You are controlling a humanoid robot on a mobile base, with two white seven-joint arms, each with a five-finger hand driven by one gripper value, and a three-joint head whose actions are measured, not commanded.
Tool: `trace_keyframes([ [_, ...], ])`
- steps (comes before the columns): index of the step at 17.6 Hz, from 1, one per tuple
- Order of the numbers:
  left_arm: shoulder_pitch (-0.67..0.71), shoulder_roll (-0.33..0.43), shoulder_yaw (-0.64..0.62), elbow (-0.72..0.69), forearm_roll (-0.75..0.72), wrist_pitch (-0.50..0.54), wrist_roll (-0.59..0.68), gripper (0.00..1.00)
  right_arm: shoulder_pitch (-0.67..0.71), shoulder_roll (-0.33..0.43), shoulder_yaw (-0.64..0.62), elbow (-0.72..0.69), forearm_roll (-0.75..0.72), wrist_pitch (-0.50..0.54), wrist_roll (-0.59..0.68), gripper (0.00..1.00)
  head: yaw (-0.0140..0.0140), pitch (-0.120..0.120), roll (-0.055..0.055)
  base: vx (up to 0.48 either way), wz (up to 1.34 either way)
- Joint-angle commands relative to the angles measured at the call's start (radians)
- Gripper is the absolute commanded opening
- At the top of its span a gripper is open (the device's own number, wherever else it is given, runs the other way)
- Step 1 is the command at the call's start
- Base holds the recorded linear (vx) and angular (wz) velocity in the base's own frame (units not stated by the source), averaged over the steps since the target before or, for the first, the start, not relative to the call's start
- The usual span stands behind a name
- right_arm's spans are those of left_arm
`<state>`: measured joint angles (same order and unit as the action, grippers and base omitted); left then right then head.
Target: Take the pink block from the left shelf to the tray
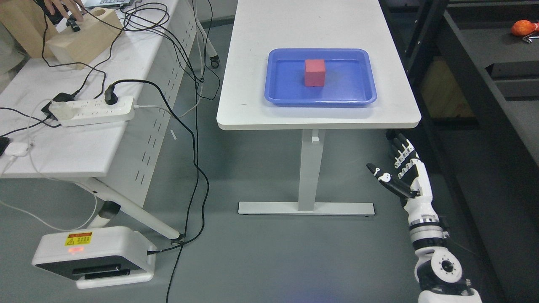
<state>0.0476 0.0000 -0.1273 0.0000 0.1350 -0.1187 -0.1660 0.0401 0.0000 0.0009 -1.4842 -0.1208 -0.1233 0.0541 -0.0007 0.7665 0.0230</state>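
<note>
Head view. Pink block (315, 72) sits inside the blue tray (362, 97), upright, a bit above tray centre, touching none of the tray walls. The tray rests on a white table (252, 84) at upper middle of the frame, near the table's front edge. Single table leg (310, 168) drops to a flat foot bar on the grey floor.

Right hand (400, 172) shows at lower right, its arm coming up from the bottom right corner. Fingers (402, 149) are spread and straight, pointing toward the top of the frame, thumb angled out to the left, nothing held. The hand hangs below the table's front edge, to the right of the leg, well apart from tray and block. Left arm not visible.

Left side of the frame: second white table (84, 151) with a white power strip (94, 111), one black plug in it, and black cables (185, 126) trailing over the edge down to the floor. A wooden block with a round hole (84, 40) is at upper left; a person's hand (63, 6) rests at the very top left edge by it. White box-shaped device with a yellow warning sticker (94, 256) stands on the floor at lower left.

Right edge: dark shelving (484, 84), with an orange object (524, 27) on its top level at upper right, too small to identify.
</note>
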Motion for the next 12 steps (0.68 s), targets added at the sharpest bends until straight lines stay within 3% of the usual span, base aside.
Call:
trace_keyframes([
  [1,0.000,0.017,0.000,-0.017,0.000,0.001,0.000,1.00,-0.011,-0.017,0.033,0.004,0.161,0.053,0.000,1.00,0.0000,0.000,0.000,0.012,0.00],
  [12,0.000,0.017,0.000,-0.017,0.000,-0.001,0.000,1.00,-0.012,-0.017,0.033,0.004,0.187,0.045,-0.002,1.00,0.0000,0.000,0.000,0.000,0.00],
])
